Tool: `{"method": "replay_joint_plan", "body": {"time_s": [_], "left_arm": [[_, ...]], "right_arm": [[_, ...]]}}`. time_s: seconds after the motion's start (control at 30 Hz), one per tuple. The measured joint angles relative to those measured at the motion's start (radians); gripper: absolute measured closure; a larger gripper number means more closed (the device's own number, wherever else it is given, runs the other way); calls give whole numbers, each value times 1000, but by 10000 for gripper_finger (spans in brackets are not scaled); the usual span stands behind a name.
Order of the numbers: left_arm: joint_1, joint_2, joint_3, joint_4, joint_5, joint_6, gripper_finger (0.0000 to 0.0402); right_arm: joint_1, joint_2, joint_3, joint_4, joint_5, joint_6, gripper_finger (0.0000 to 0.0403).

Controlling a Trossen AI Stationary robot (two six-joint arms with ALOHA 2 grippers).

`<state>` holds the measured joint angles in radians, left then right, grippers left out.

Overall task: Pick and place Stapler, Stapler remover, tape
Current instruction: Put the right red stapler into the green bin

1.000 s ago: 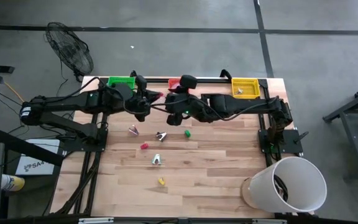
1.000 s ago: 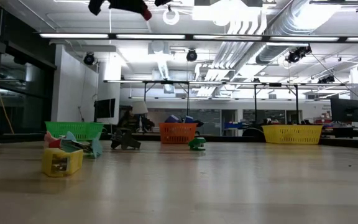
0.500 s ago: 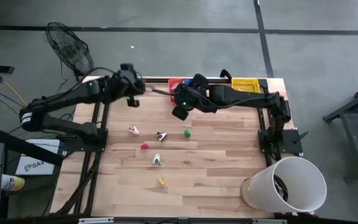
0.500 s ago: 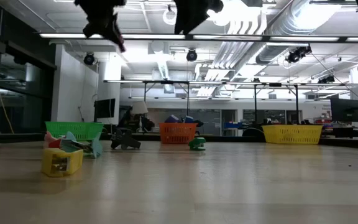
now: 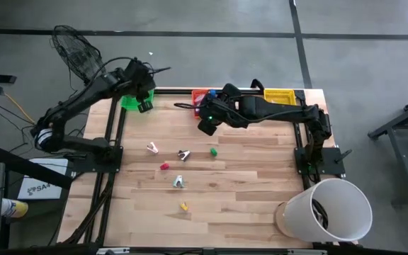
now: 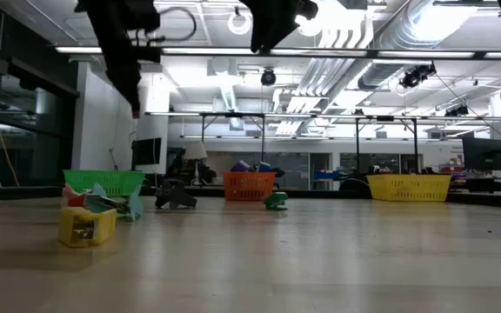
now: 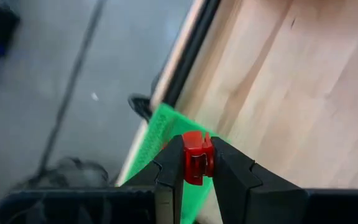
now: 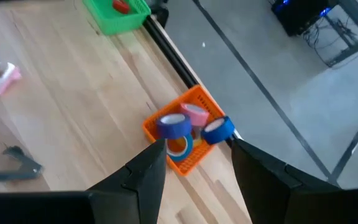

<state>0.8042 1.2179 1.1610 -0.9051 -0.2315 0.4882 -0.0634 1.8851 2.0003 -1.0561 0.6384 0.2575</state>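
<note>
My left gripper (image 5: 145,105) hangs over the far left corner of the table, above the green bin (image 5: 129,102), shut on a small red stapler (image 7: 197,157). In the low view that gripper (image 6: 135,108) is high above the green bin (image 6: 103,181). My right gripper (image 8: 197,155) is open and holds nothing; it hovers over the orange bin (image 8: 188,140). In that bin lie tape rolls, two of them blue (image 8: 174,126) and one pink (image 8: 196,114). A dark staple remover (image 5: 183,154) lies on the table's middle. My left gripper pinches the red stapler (image 7: 196,163) between its two fingertips, one finger on each side. Only the stapler's end shows past the fingers. The fingers slant down toward the right. The stapler is lifted clear, above the green bin's edge (image 7: 157,134).
A yellow bin (image 5: 280,99) stands at the far right. Loose on the wood lie a pink piece (image 5: 152,148), a green block (image 5: 213,151), a red block (image 5: 164,166), a pale piece (image 5: 179,182) and a yellow one (image 5: 183,206). A white bucket (image 5: 331,209) stands off the near right corner.
My left gripper has swung from the middle of the far edge toward the table's far left corner, sinking and rolling as it went, with the red stapler still between its fingers. My right gripper has drawn a little toward the right and tipped downward over the orange bin.
</note>
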Motion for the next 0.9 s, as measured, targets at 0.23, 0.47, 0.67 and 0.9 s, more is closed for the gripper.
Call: {"method": "replay_joint_plan", "body": {"time_s": [0.23, 0.47, 0.67, 0.9], "left_arm": [[94, 145, 0, -11, 34, -3, 342], [148, 275, 0, -20, 34, -2, 342], [174, 349, 0, -20, 33, -21, 342], [173, 386, -41, 19, -20, -51, 341]], "right_arm": [[-31, 0, 0, -58, -48, 8, 229], [-49, 0, 0, -89, -51, 5, 230], [-56, 0, 0, -104, -52, -18, 229], [-63, 0, 0, -107, -60, -55, 233]]}}
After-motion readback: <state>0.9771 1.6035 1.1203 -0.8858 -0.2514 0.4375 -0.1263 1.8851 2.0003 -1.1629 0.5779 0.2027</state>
